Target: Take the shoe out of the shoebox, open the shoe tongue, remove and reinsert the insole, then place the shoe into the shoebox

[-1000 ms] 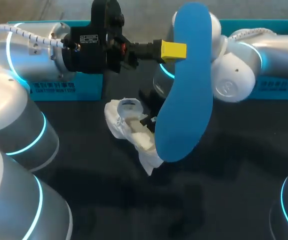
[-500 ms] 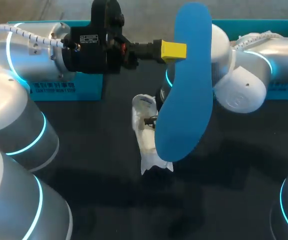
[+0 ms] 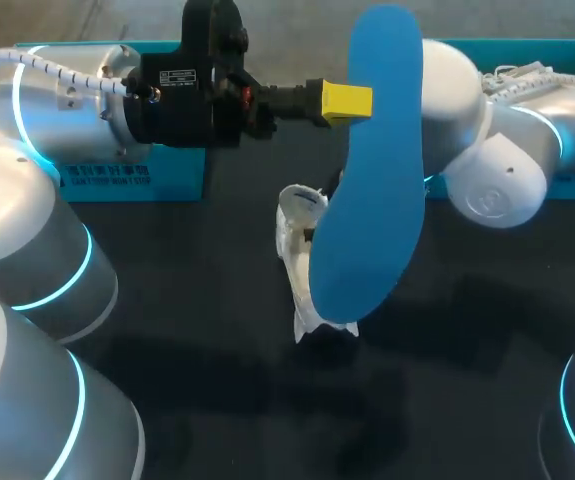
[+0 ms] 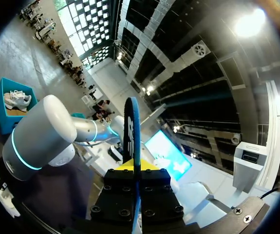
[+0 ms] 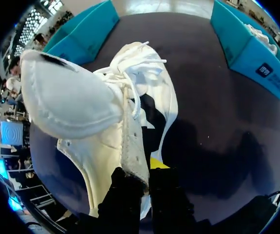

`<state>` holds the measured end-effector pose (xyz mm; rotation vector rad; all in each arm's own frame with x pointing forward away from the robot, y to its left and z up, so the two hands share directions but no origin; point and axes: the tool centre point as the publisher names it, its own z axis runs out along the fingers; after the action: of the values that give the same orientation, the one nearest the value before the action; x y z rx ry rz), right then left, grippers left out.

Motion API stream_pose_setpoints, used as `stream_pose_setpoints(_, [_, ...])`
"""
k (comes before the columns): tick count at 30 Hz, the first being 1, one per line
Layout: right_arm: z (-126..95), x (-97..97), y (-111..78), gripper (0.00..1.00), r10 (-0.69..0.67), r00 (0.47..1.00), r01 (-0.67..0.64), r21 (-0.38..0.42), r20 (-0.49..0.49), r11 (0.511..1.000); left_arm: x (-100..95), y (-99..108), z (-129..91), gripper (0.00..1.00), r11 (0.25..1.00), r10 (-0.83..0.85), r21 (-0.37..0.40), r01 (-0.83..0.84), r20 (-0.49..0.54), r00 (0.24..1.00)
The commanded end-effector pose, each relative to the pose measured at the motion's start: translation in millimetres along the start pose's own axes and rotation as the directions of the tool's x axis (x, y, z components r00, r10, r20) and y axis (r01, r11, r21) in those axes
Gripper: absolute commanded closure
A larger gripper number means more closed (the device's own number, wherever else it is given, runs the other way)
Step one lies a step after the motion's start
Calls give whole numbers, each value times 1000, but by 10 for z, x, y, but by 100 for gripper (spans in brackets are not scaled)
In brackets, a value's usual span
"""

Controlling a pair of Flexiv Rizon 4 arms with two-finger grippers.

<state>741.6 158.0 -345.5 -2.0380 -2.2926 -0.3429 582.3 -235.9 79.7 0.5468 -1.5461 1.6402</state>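
A blue insole (image 3: 367,170) hangs upright above the table, and my left gripper (image 3: 347,101) is shut on its upper edge. In the left wrist view the insole (image 4: 132,131) shows edge-on, pinched in that gripper (image 4: 136,171). Below and behind it the white shoe (image 3: 300,262) is held off the dark table, partly hidden by the insole. My right arm (image 3: 482,150) comes in from the right, its gripper hidden in the head view. Seen from the right wrist, the right gripper (image 5: 139,176) is shut on the side wall of the shoe (image 5: 96,112), laces loose.
A teal shoebox (image 3: 137,178) stands at the back left behind my left arm, another teal box (image 3: 527,48) at the back right. Both teal boxes (image 5: 84,29) (image 5: 256,51) show beyond the shoe from the right wrist. The dark table (image 3: 267,400) spreads in front.
My right arm has swung to the right and turned the shoe, which now shows narrower and farther right. The left arm and the insole have stayed put.
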Motion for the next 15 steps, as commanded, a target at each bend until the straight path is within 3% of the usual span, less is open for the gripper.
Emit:
stream_pose_setpoints(1, [125, -32, 41, 100, -5, 1000, 5, 9, -19, 1000, -8, 10, 16, 100, 1000, -1, 1, 1, 1, 1000])
stream_pose_setpoints(14, [383, -122, 80, 100, -10, 997, 11, 15, -83, 1000, -8, 10, 16, 100, 1000, -1, 1, 1, 1, 1000])
stream_pose_setpoints(15, [385, -128, 79, 96, -4, 996, 5, 16, -90, 1000, -8, 10, 16, 100, 1000, -1, 1, 1, 1, 1000])
